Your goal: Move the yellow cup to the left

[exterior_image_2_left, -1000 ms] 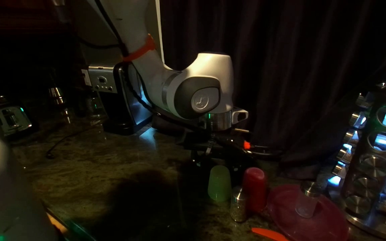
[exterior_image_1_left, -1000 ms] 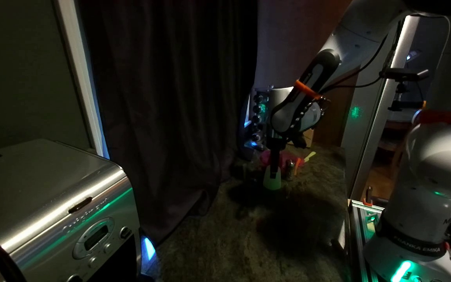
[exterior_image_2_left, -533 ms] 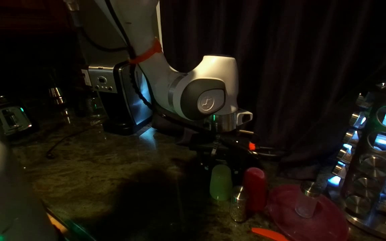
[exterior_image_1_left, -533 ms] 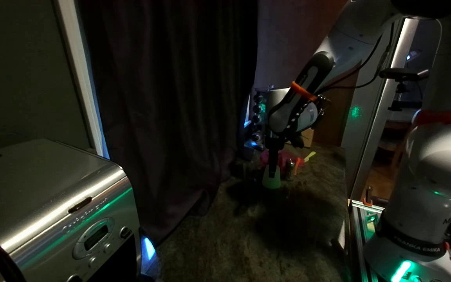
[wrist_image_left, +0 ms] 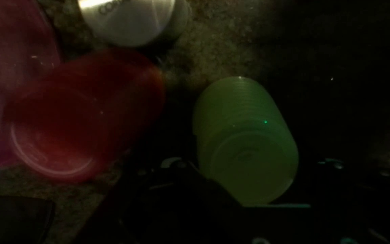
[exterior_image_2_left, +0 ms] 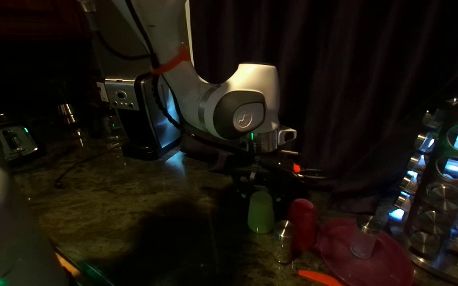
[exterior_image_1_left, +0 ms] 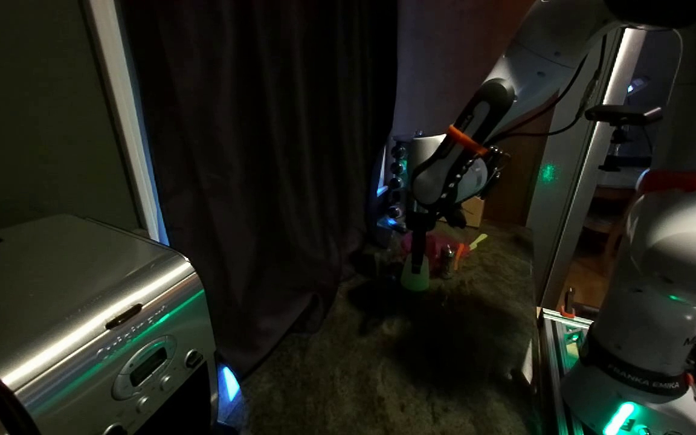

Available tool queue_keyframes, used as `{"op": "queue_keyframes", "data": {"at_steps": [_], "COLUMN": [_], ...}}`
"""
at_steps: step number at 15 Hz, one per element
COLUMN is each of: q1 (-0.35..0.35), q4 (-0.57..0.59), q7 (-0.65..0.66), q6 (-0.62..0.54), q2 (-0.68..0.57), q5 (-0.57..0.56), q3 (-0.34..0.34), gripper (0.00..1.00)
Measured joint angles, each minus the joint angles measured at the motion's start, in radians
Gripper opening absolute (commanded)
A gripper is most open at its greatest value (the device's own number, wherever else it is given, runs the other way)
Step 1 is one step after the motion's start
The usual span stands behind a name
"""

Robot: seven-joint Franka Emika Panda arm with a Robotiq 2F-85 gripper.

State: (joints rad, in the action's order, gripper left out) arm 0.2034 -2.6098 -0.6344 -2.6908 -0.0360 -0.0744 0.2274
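Observation:
The yellow cup point(wrist_image_left: 245, 135), pale yellow-green and upside down, fills the middle of the wrist view. It shows as well in both exterior views, as the yellow cup point(exterior_image_1_left: 414, 282) and the yellow cup point(exterior_image_2_left: 261, 214). My gripper point(wrist_image_left: 252, 166) comes down from above, its dark fingers on either side of the cup. I take it as shut on the cup, though deep shadow hides the pads and most of the contact. In an exterior view the gripper point(exterior_image_1_left: 417, 267) overlaps the cup's upper part. Whether the cup's rim is clear of the counter I cannot tell.
Close beside the cup stand a red cup point(exterior_image_2_left: 302, 224) and a metal-topped shaker point(exterior_image_2_left: 283, 242). Beyond them lie a pink plate point(exterior_image_2_left: 392, 262) with a jar point(exterior_image_2_left: 364, 238) on it and an orange knife point(exterior_image_2_left: 319, 277). A spice rack point(exterior_image_2_left: 439, 190) and a dark curtain point(exterior_image_1_left: 275, 181) border the counter.
My gripper has closed around the cup. Since then, cup and gripper have shifted slightly together, a little toward the curtain. The red cup, shaker and plate have stayed put.

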Motion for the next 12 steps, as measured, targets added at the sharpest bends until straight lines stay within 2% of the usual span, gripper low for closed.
{"op": "queue_keyframes", "data": {"at_steps": [3,6,12], "q1": [-0.012,-0.051,-0.245], "q4": [-0.001,-0.006,-0.008], "q7": [0.006,-0.01,-0.177], "q6": [0.0,0.002,0.068], "q2": [0.05,0.124,0.227], "q5": [-0.032,-0.04,0.079], "q3": [-0.028,-0.071,-0.144], "gripper": [0.44,0.44,0.44]}}
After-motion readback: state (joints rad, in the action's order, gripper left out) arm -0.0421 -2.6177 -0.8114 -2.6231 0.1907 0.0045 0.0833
